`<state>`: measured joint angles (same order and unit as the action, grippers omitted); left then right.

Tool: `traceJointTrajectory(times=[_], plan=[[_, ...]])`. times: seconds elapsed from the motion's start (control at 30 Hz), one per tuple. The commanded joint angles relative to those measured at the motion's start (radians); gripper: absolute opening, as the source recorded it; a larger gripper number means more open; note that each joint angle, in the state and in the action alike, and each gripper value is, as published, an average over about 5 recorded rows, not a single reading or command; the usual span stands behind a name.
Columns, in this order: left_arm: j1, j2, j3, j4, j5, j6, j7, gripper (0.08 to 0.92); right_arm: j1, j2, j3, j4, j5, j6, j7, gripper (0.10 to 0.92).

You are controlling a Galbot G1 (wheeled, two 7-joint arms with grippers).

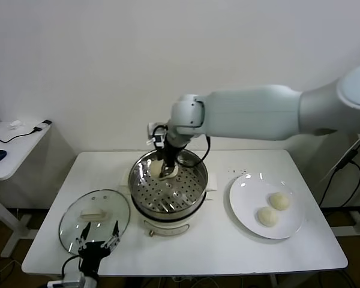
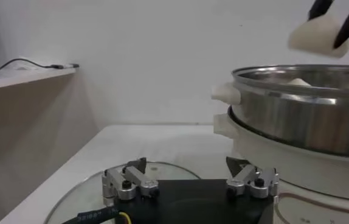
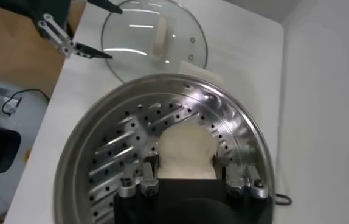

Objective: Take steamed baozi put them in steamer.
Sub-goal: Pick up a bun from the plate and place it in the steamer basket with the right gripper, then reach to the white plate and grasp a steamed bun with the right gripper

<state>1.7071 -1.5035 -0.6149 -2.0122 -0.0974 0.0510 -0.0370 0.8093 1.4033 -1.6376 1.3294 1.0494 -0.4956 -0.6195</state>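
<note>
Head view shows the right claw (image 1: 166,170) clenched on a smooth cream-white baozi (image 1: 158,169), held above the far side of the shiny steamer (image 1: 168,186). Two domed baozi (image 1: 273,209) sit on the white plate (image 1: 246,204). Left claw (image 1: 97,234) hangs released over the glass lid (image 1: 95,213) on the counter (image 1: 216,240).

Left tool (image 2: 191,182) open over glass lid (image 2: 77,201) — steamer (image 2: 302,115) beside.

Even, diffuse indoor light, bright throughout. Soft shadows only, faint under white plate (image 1: 266,207) at right of head view. Glare streaks on steamer (image 1: 168,183) inner wall and on glass lid (image 3: 153,38). Left wrist view slightly soft, bun (image 2: 314,35) at upper right blurred.
</note>
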Motion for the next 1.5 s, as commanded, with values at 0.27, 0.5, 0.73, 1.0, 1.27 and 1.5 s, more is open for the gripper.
traceJointTrajectory(times=[0.27, 0.5, 0.73, 1.0, 1.27, 1.5], plan=[[0.004, 0.002, 0.004, 0.003, 0.004, -0.003, 0.001, 0.823, -0.216, 0.151, 0.024, -0.201, -0.080, -0.039, 0.069, 0.602], [0.005, 0.003, 0.003, 0.002, 0.005, -0.005, 0.000, 0.823, -0.228, 0.153, 0.030, -0.218, -0.083, -0.013, 0.043, 0.622], [0.007, 0.003, 0.002, 0.000, 0.007, -0.003, 0.001, 0.823, -0.133, 0.088, 0.011, -0.171, -0.103, 0.060, -0.045, 0.787], [0.012, 0.001, 0.003, -0.007, 0.017, -0.004, 0.002, 0.823, 0.126, -0.134, -0.044, -0.092, -0.136, 0.247, -0.290, 0.822], [0.018, 0.009, -0.001, -0.014, 0.021, -0.007, 0.002, 0.823, 0.293, -0.501, -0.234, 0.106, -0.270, 0.355, -0.427, 0.823], [0.011, 0.003, -0.004, -0.013, 0.020, -0.004, 0.002, 0.823, 0.208, -0.705, -0.355, 0.169, -0.501, 0.373, -0.394, 0.823]])
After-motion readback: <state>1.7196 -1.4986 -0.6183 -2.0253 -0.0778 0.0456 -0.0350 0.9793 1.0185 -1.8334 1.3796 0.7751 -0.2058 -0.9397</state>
